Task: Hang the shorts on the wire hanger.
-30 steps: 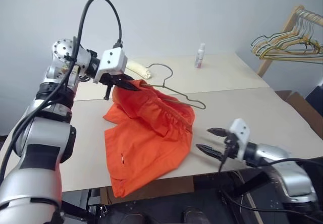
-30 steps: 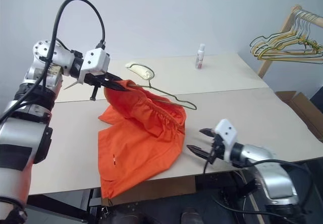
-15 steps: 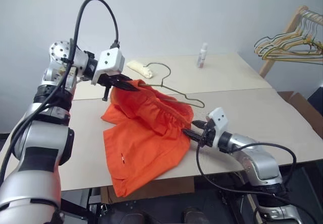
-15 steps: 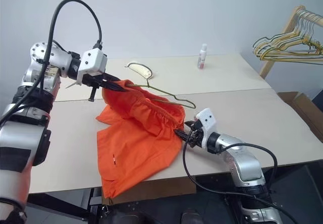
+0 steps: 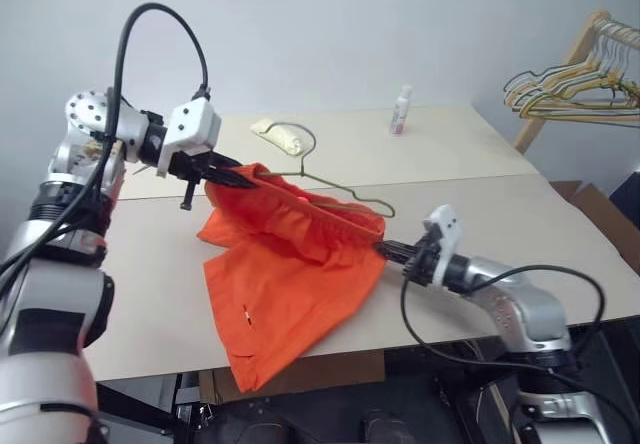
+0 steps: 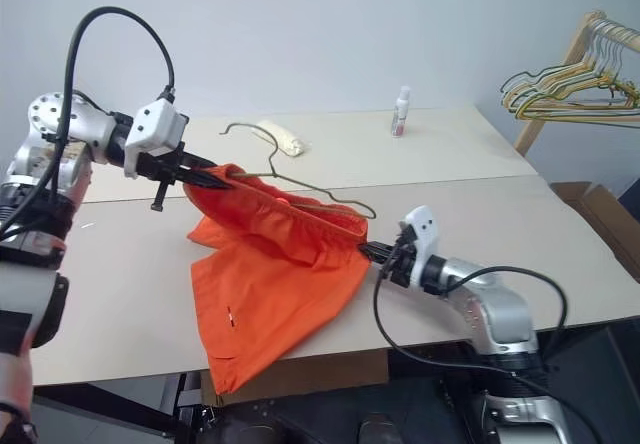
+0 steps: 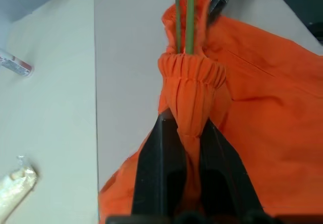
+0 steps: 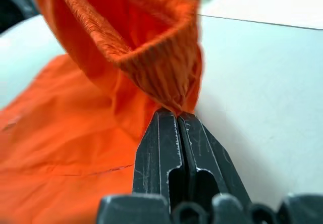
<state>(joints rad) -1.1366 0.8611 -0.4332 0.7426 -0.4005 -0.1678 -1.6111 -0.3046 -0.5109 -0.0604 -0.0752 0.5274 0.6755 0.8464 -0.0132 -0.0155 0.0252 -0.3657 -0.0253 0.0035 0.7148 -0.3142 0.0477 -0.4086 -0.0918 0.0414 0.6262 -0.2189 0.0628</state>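
Head stereo looks down over table (image 5: 480,164); wrist cameras close on shorts (image 7: 252,82).

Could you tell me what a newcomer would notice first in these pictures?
The orange shorts stand out, their waistband stretched between the left gripper and the right gripper, both shut on it, above the table. The wire hanger runs along the waistband. A rack of hangers stands far right.

A test room: bare table (image 5: 520,214), blank wall (image 5: 330,24), hanger rack (image 5: 585,64).
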